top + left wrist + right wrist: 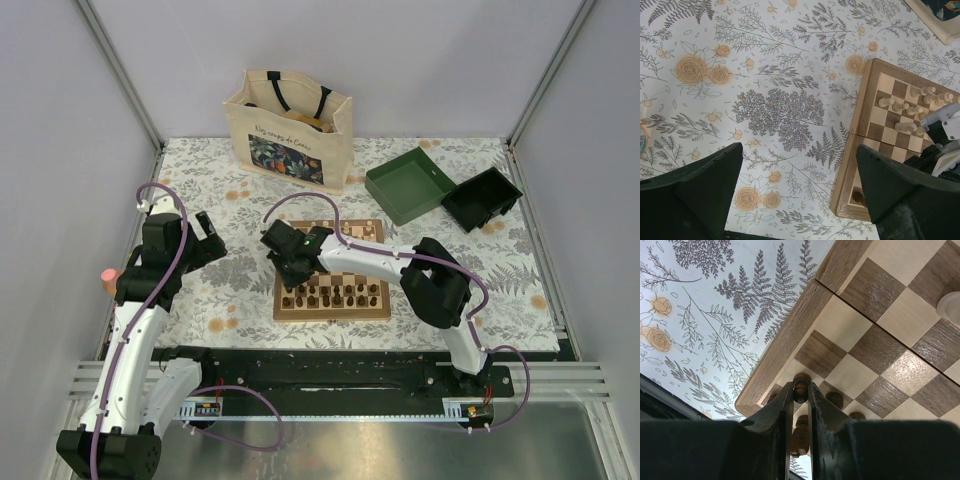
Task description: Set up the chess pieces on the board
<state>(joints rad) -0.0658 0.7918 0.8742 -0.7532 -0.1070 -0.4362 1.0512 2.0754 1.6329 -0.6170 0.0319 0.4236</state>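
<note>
The board [365, 268] lies mid-table, with dark brown chess pieces [335, 294] along its near rows and pale cream ones [360, 231] at the far edge. My right gripper [290, 272] is over the board's near left corner. In the right wrist view it [800, 391] is shut on a dark brown piece [800, 389] standing on a light square beside the border [785, 342]; other dark pieces [834, 399] stand next to it. My left gripper [205, 238] is open and empty over the cloth, left of the board [860, 150]. Cream pieces [905, 105] show in the left wrist view.
A printed tote bag [288, 128] stands at the back. A green box [405, 184] and its black tray [482, 198] lie at the back right. A floral cloth [210, 290] covers the table. The right arm [400, 262] stretches across the board.
</note>
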